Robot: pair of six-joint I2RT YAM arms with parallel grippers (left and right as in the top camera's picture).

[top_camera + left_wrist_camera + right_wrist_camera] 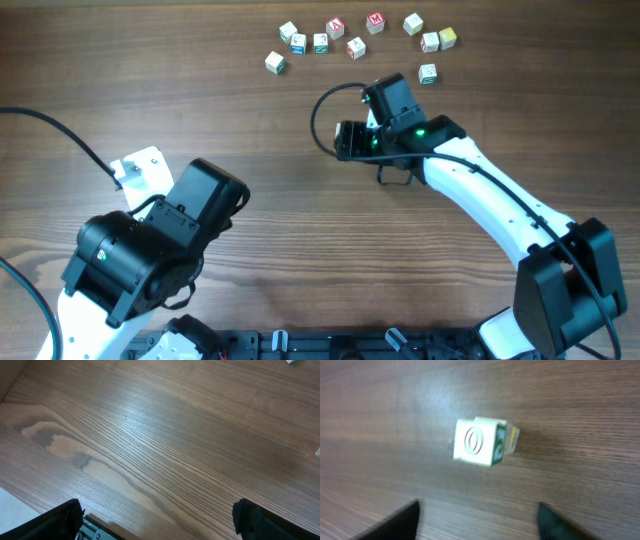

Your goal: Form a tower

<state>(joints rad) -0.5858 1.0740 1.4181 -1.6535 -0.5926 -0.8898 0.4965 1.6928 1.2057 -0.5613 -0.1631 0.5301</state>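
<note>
Brown wood-grain table (280,200) is showing a smooth, semi-gloss finish, with soft glare sitting at 11 o'clock in the left wrist view. Tower of small pale wooden cubes (477,442) is looking smooth and satin, faces printed. Loose wooden letter cubes (335,28) at 12 o'clock are looking alike. White arm shell (500,215) at 3 o'clock is reading as glossy plastic. Black arm housing (150,250) at 8 o'clock is reading as matt plastic.

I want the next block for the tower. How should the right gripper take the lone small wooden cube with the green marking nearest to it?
Grip the small wooden cube with the green marking by two opposite side faces, coming straight down from above. It appears to sit flat on the brown wooden table, apart from the other cubes, so its sides are free.
</note>
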